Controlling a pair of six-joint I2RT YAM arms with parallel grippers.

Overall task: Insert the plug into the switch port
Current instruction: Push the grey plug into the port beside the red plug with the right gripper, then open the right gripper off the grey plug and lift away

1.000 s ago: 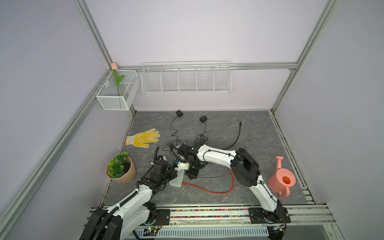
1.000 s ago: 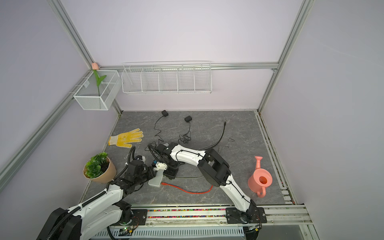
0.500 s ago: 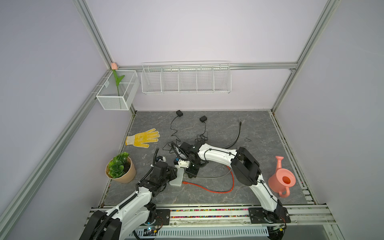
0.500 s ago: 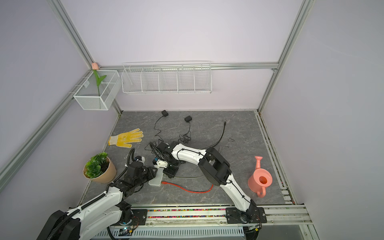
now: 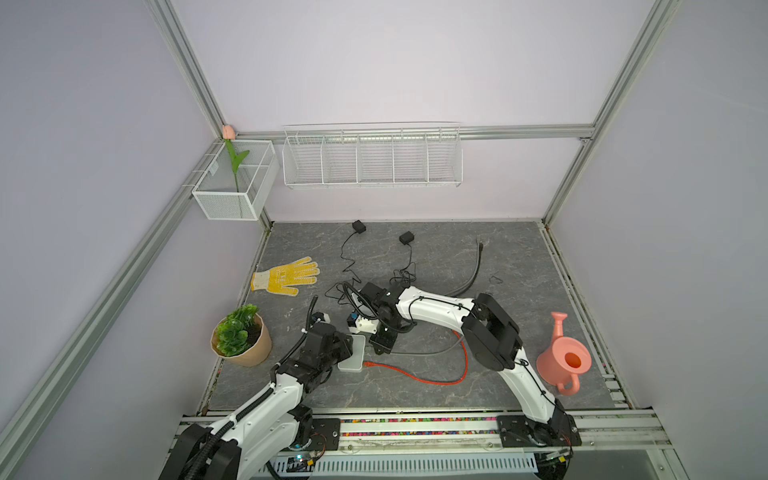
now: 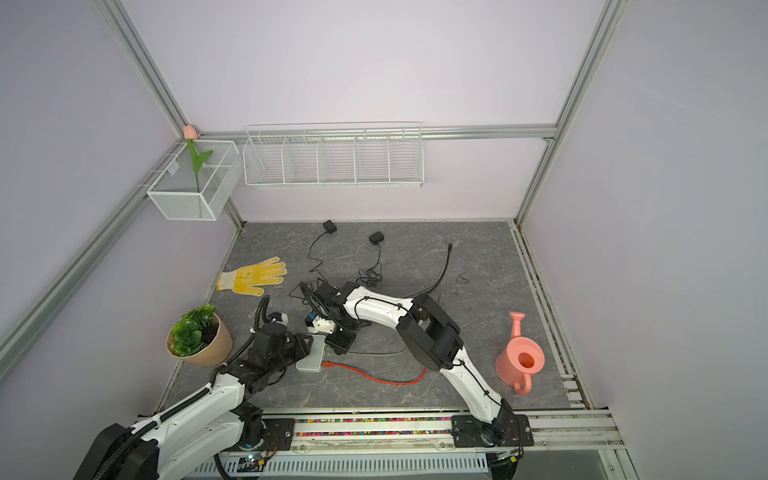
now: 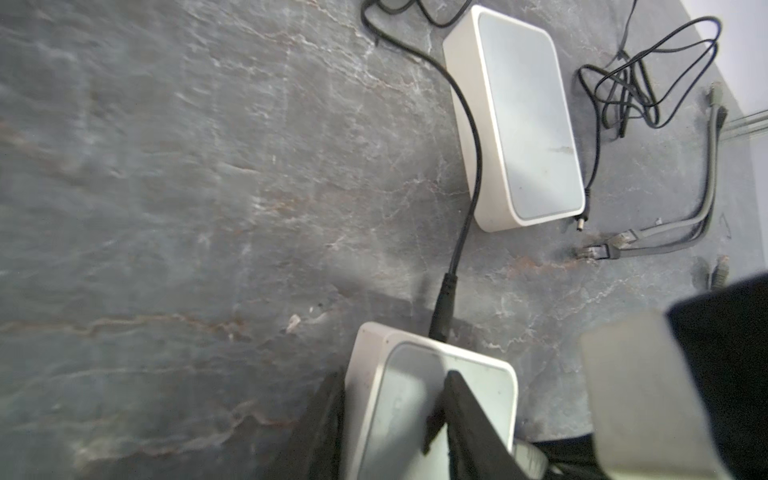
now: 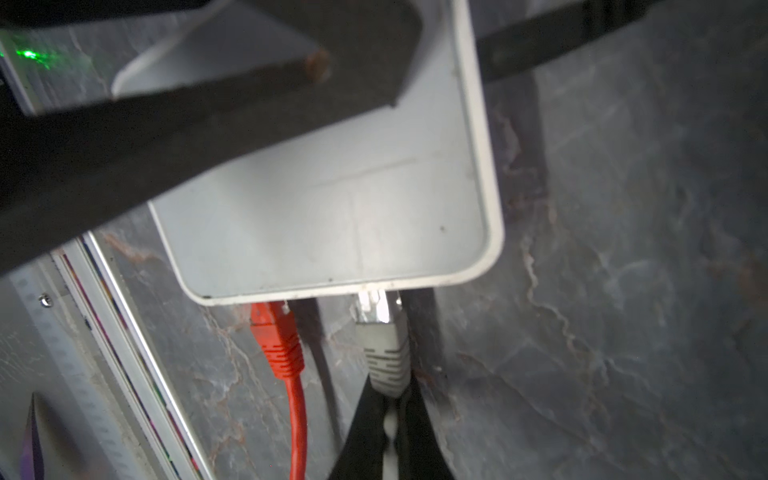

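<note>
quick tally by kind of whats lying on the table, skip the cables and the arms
white switch: 2
black power adapter: 2
yellow glove: 1
potted plant: 1
pink watering can: 1
total: 7

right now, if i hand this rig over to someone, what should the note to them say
Left pincer: clamped on one end of the switch.
Right pincer: shut on the boot of the grey plug; the plug's clear tip is at the switch's port edge.
Done: red plug sits in the neighbouring port; black power lead is plugged in too.
Left to do: push the grey plug home; I cannot tell whether it has latched. A second switch lies further off, unheld.
</note>
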